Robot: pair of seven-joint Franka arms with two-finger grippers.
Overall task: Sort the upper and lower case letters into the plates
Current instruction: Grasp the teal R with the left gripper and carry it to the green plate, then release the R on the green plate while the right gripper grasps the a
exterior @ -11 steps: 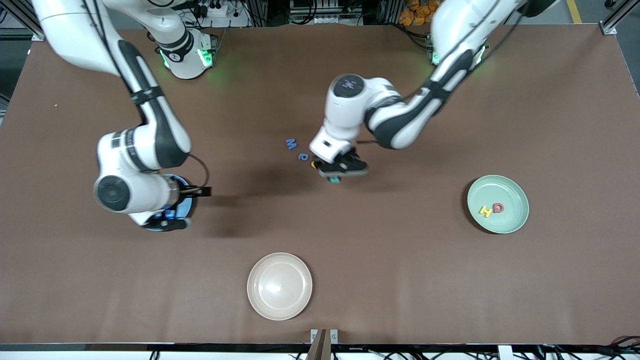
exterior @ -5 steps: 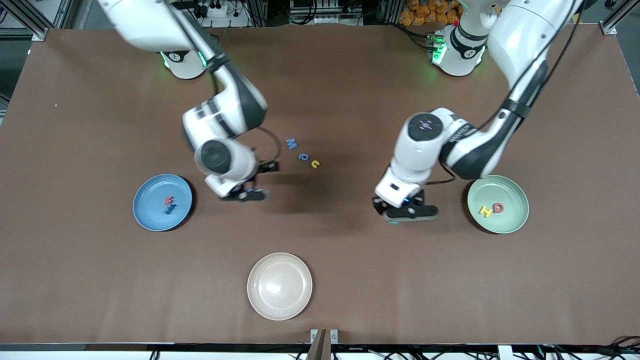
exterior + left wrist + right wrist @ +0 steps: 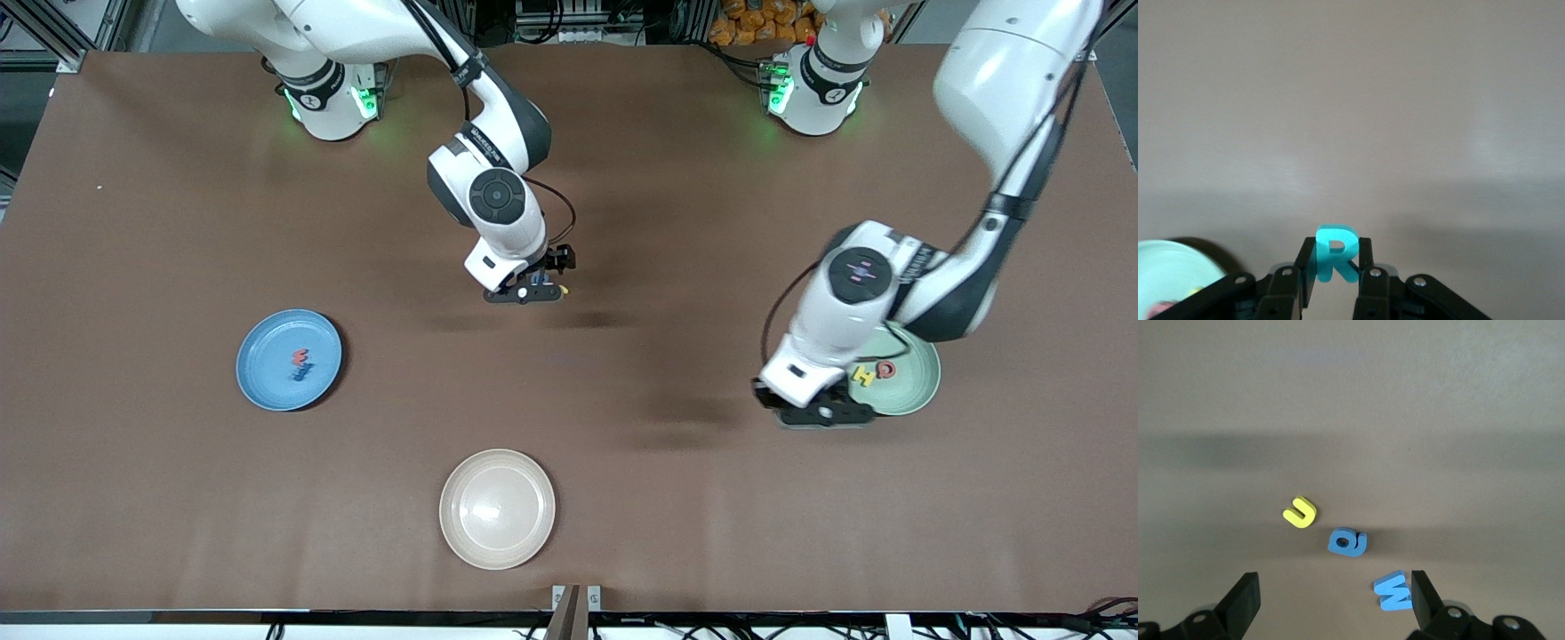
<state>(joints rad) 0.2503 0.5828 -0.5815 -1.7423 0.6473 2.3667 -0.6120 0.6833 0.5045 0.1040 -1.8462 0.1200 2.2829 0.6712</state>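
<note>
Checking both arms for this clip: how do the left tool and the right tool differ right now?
The left tool is shut on a green letter R; the right tool is open and holds nothing. The left tool is by the rim of the green plate; the right tool is over three loose letters, yellow and two blue. Both point down at the table.
</note>
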